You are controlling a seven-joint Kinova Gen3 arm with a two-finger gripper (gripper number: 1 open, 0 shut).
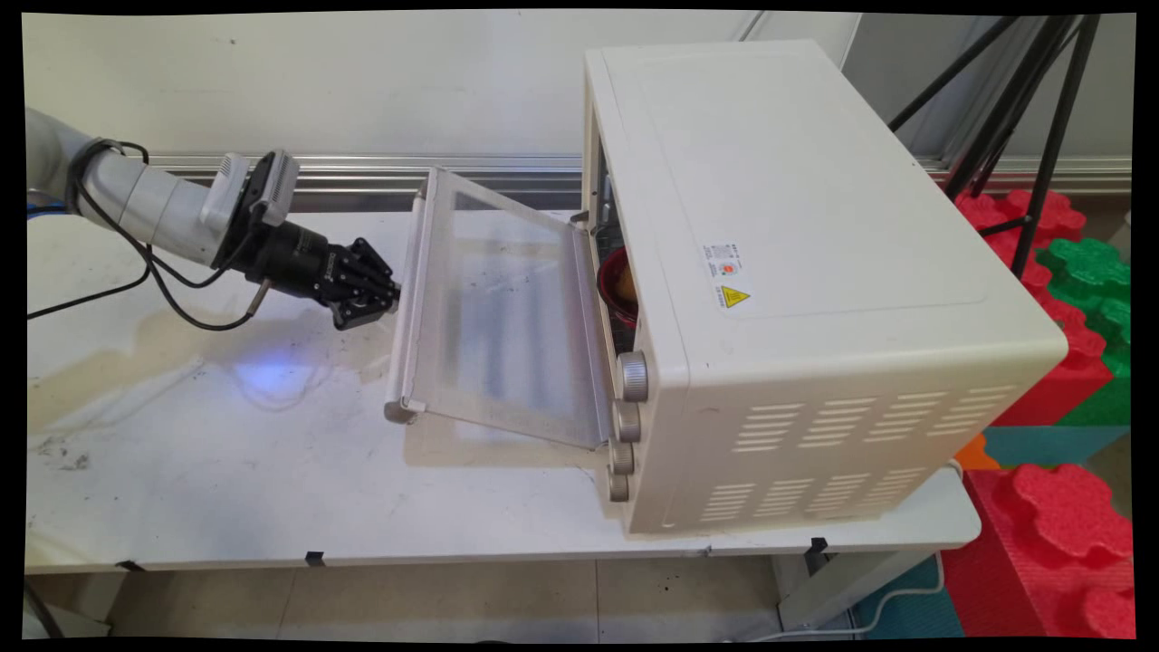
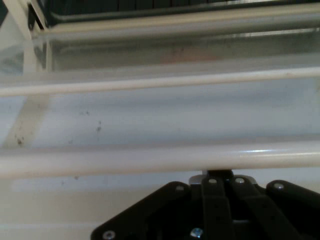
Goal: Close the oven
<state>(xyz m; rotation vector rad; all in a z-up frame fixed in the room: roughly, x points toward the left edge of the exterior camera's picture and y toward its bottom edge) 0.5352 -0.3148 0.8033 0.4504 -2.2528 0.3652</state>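
Observation:
A white toaster oven (image 1: 815,226) stands on the table's right half with its front facing left. Its glass door (image 1: 507,317) hangs partly open, tilted down toward the left. My gripper (image 1: 391,297) is shut and sits right against the door's handle bar (image 1: 405,308), near the bar's far half. In the hand view the gripper (image 2: 220,174) has its fingers together just under the handle bar (image 2: 150,157), with nothing between them. Inside the oven sits a red bowl (image 1: 618,285) with something yellowish in it.
Several knobs (image 1: 632,376) run down the oven's front edge. The white table (image 1: 226,471) stretches left and toward the front of the door. A black tripod (image 1: 1023,118) and red and green foam blocks (image 1: 1068,516) stand off the table's right end.

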